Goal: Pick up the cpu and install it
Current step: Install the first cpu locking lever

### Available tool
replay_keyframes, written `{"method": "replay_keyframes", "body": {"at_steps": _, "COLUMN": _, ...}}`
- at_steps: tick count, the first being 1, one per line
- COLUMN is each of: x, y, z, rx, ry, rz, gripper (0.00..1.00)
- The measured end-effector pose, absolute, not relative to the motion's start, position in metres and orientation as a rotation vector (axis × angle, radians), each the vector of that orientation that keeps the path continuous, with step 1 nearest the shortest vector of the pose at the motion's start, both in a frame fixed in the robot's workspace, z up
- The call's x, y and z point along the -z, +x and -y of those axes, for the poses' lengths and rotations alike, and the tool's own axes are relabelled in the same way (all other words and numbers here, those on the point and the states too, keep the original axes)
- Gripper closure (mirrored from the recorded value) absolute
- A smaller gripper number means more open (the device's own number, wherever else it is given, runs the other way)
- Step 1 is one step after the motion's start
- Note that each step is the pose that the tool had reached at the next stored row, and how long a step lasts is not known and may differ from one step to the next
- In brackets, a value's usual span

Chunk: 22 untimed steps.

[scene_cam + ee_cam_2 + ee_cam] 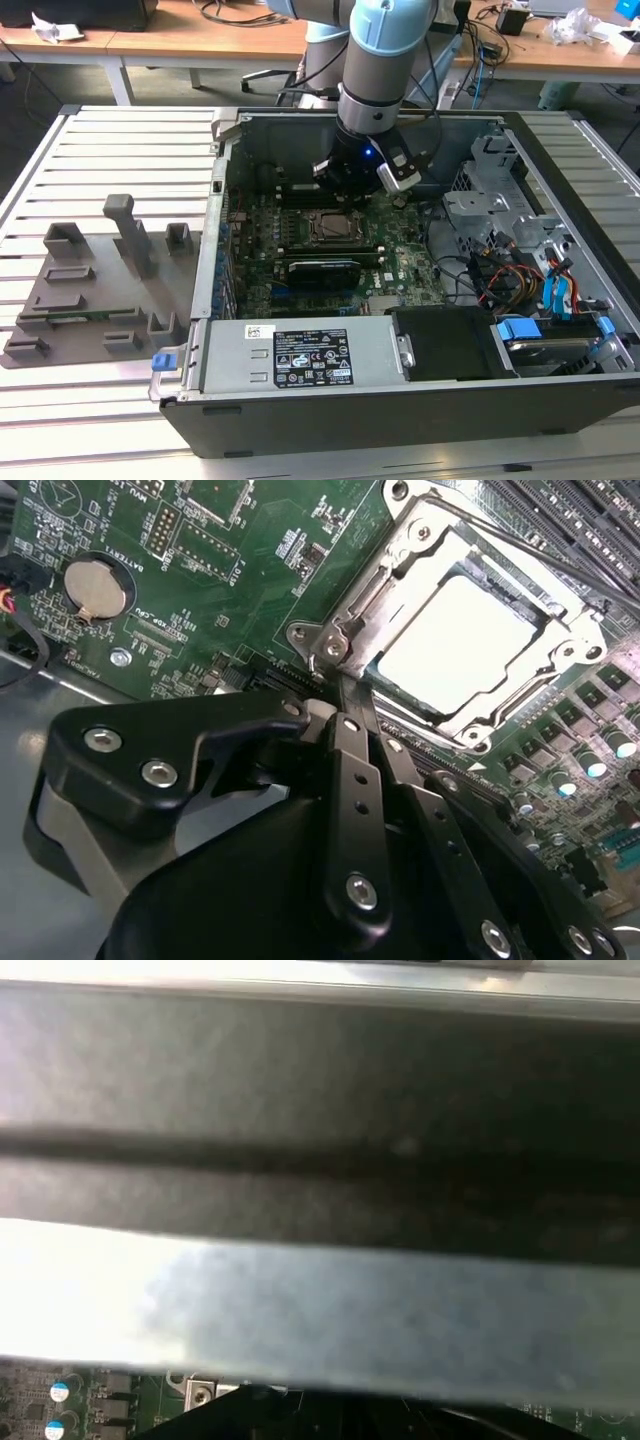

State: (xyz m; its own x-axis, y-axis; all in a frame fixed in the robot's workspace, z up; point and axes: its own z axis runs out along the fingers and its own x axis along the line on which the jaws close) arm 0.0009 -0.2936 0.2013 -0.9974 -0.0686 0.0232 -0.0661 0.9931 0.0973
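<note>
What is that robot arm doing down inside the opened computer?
The arm's black gripper hangs inside the open dark desktop computer case, close above the green motherboard. The small square silvery-grey cpu already lies in its socket, inside the metal socket frame, and the gripper's tip sits beside that frame's corner.

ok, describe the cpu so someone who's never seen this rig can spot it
Start at the open computer case and find the green motherboard on its floor. Near the board's middle sits a metal socket frame; the cpu is the flat, bright silvery square lying inside it, unlike the small round coin battery nearby.
</note>
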Motion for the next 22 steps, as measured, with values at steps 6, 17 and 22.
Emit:
{"method": "replay_keyframes", "body": {"at_steps": 6, "x": -0.211, "y": 0.001, "z": 0.294, "rx": 0.148, "ry": 0.105, "rz": 3.112, "gripper": 0.89}}
{"method": "replay_keyframes", "body": {"at_steps": 17, "x": -0.216, "y": 0.001, "z": 0.299, "rx": -0.051, "ry": 0.102, "rz": 3.11, "gripper": 0.89}}
{"method": "replay_keyframes", "body": {"at_steps": 22, "x": -0.216, "y": 0.001, "z": 0.302, "rx": -0.148, "ry": 0.101, "rz": 3.105, "gripper": 0.89}}
